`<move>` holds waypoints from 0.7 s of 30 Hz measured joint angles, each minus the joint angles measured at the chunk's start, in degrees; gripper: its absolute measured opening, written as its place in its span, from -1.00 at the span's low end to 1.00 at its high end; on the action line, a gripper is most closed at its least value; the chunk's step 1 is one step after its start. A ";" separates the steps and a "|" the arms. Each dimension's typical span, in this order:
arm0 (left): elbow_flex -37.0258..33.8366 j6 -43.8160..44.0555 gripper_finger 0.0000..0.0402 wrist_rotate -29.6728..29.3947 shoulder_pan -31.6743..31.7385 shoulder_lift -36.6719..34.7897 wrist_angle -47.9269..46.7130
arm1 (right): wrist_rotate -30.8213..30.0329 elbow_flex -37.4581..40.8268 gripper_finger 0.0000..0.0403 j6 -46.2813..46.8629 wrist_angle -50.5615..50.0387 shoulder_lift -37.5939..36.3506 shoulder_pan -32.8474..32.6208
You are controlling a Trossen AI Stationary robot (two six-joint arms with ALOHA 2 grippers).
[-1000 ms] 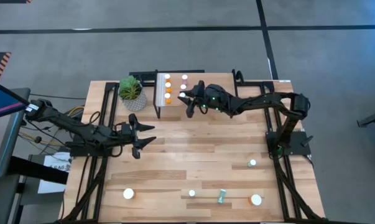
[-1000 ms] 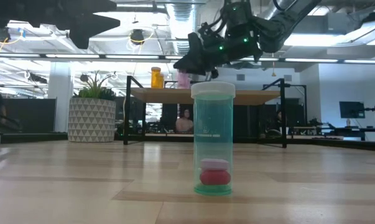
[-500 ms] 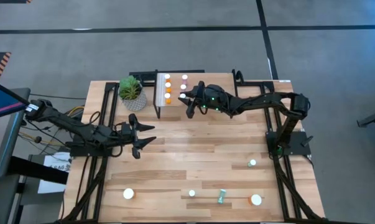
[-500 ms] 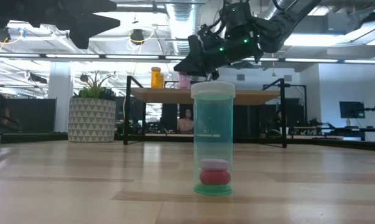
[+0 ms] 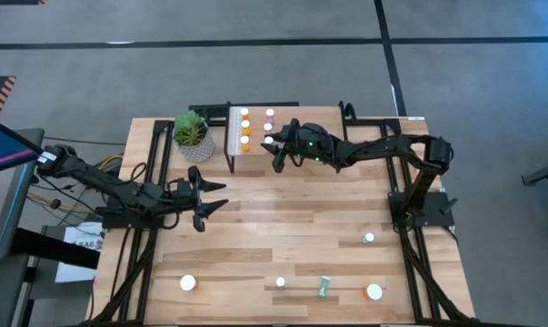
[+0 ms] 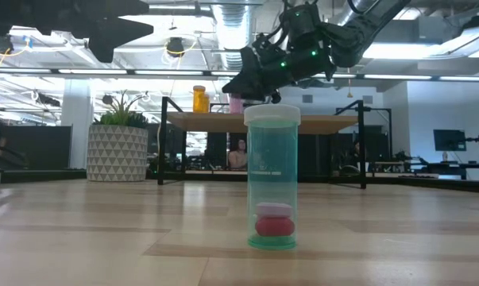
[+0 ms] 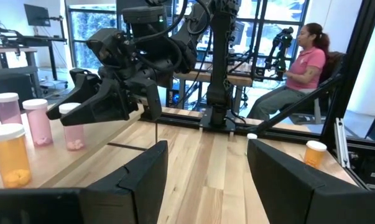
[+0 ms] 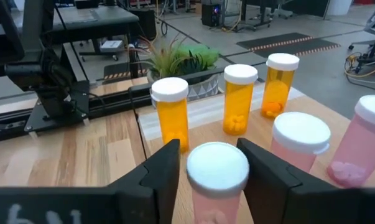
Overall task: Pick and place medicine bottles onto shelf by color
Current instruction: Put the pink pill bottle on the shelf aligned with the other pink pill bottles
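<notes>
At nine o'clock on the big pale-wood table [image 5: 292,204], the left gripper [image 5: 212,197] waits with fingers spread wide, empty. At twelve o'clock stands the small light-wood shelf [image 5: 278,160] on black legs, carrying white-capped orange and pink bottles. The right gripper [image 5: 275,153] hovers over its six-o'clock edge, jaws narrowly parted around a white-capped pink pill bottle [image 8: 216,180] standing between them. Lifting away crookedly could snag that cap and topple the neighbouring pink bottles [image 8: 300,143].
</notes>
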State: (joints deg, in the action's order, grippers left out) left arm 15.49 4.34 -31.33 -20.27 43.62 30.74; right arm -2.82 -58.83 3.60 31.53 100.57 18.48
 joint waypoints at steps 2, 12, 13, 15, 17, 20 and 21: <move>0.00 0.00 0.04 0.00 0.00 0.00 0.02 | -0.01 0.00 -0.04 0.00 -0.01 0.00 0.00; 0.00 0.46 0.04 0.02 0.01 0.00 0.04 | -0.07 0.02 0.09 0.01 -0.02 -0.55 0.44; 0.00 0.48 0.04 0.02 0.00 0.00 0.04 | -0.07 0.02 0.10 0.02 0.00 -0.55 0.44; 0.00 0.48 0.04 0.02 0.00 0.00 0.04 | -0.07 0.02 0.11 0.55 0.13 -0.55 0.44; 0.00 0.67 0.04 0.03 0.01 0.00 0.03 | -0.07 0.02 0.12 0.91 -0.02 -0.55 0.44; 0.00 0.68 0.04 0.04 0.02 0.00 0.03 | -0.10 0.02 0.14 1.07 0.03 -0.57 0.44; 0.00 0.68 0.04 0.04 0.02 0.02 0.02 | -0.12 0.03 0.14 1.07 -0.41 -0.92 0.44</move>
State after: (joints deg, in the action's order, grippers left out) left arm 15.49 5.02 -31.29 -20.25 43.64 30.77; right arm -2.94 -58.80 4.67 31.12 99.65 18.92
